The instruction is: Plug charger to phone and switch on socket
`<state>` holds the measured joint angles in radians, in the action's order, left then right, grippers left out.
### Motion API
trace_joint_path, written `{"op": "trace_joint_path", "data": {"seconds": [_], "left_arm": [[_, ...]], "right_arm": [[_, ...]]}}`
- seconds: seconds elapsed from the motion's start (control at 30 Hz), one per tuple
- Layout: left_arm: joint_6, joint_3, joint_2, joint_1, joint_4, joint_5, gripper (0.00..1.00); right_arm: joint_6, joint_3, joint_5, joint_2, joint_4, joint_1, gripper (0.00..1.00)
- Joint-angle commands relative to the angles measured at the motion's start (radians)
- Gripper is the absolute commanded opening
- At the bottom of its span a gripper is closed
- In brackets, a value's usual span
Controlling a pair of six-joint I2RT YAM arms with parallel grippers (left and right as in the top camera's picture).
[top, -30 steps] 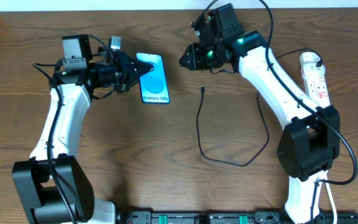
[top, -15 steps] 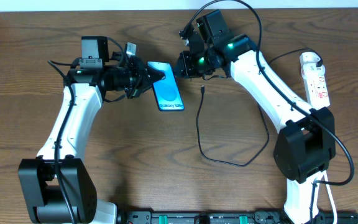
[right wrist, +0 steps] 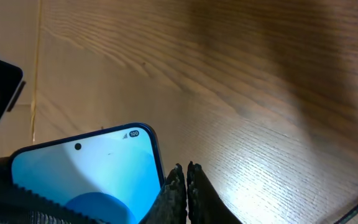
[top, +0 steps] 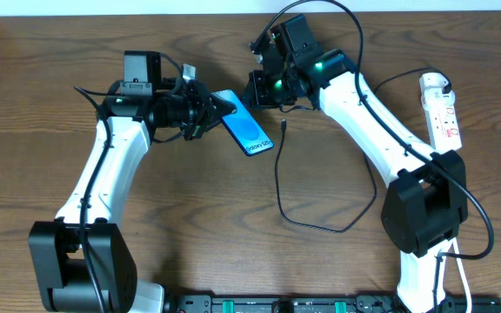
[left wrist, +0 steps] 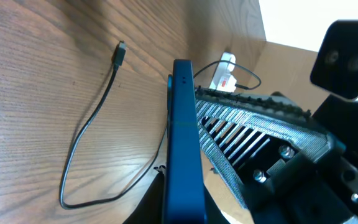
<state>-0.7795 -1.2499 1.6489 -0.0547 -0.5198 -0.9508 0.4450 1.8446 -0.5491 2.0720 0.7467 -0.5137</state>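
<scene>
Closest to me, the charger (top: 277, 178) lies in a loose loop on the table (top: 172, 243), its tip free and just beside the phone (top: 252, 132). The left gripper (top: 220, 109) is clamped on one end of the phone, which sits at a slant with its lit screen up, while the right gripper (right wrist: 186, 177) is pinched together on nothing (fingertips meeting just beside the phone's corner). Farthest off, the socket (top: 442, 109) lies at the table's far right, well apart.
</scene>
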Motion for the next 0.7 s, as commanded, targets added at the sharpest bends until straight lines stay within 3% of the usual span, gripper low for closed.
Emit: {"op": "trace_joint_path", "data": {"seconds": [0.0, 0.23, 0.5, 0.67], "left_arm": [[-0.031, -0.004, 0.0, -0.018, 0.043, 0.055, 0.07], [-0.031, -0.004, 0.0, -0.018, 0.058, 0.045, 0.07], [-0.031, -0.004, 0.0, -0.018, 0.058, 0.033, 0.07], [-0.031, -0.004, 0.0, -0.018, 0.115, -0.034, 0.07]], "right_arm": [[0.021, 0.012, -0.148, -0.005, 0.031, -0.064, 0.06], [-0.058, 0.011, -0.134, -0.004, 0.1, -0.061, 0.08], [-0.079, 0.006, -0.167, 0.002, 0.103, -0.061, 0.01], [-0.172, 0.006, -0.172, 0.005, 0.133, -0.061, 0.01]]}}
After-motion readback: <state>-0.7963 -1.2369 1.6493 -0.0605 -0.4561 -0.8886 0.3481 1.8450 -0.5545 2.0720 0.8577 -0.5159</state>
